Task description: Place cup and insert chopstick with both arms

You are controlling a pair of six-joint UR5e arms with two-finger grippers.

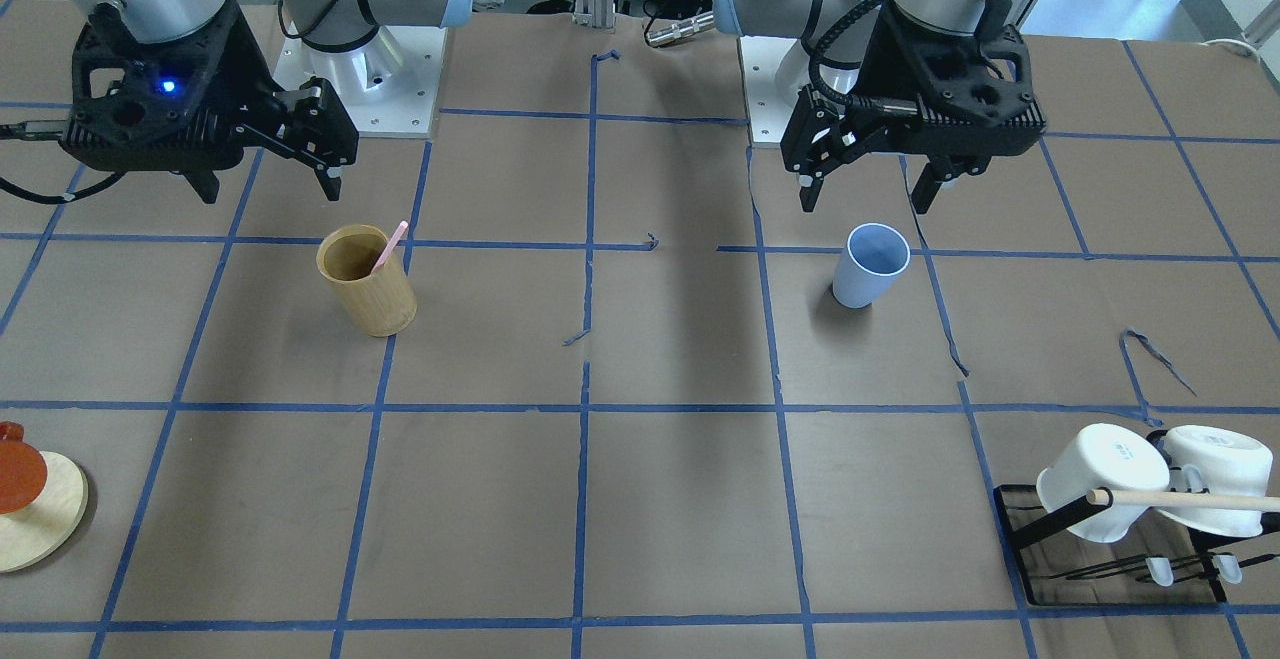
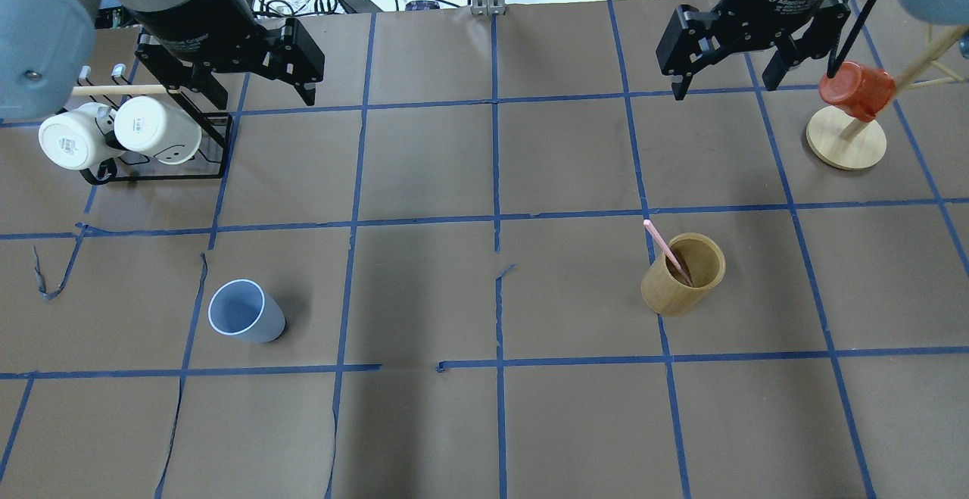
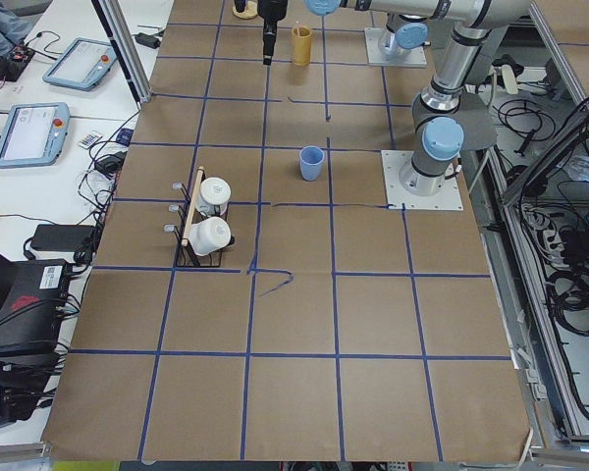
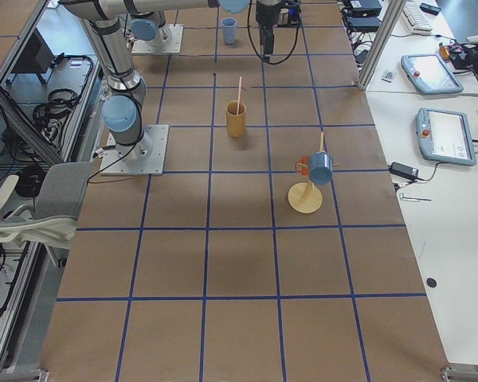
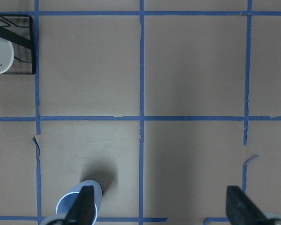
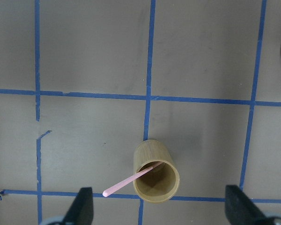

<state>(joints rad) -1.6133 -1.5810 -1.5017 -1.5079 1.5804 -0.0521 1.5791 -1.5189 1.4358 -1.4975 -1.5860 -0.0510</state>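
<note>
Left claw [image 2: 263, 96] and right claw [image 2: 723, 84] hung released, empty. Pale blue plastic cup [image 2: 246, 311] stood toward the surface's [image 2: 424, 181] left edge; thin pink chopstick [image 2: 666, 251] leaned inside a bamboo cylinder [image 2: 683, 274] toward the right.

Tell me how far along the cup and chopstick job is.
It looks done: the blue cup stands upright on the table, and the pink chopstick leans inside the bamboo cup. Nothing is in hand: the left gripper and right gripper are both open and empty, above the table. Nothing seems left to do.
</note>
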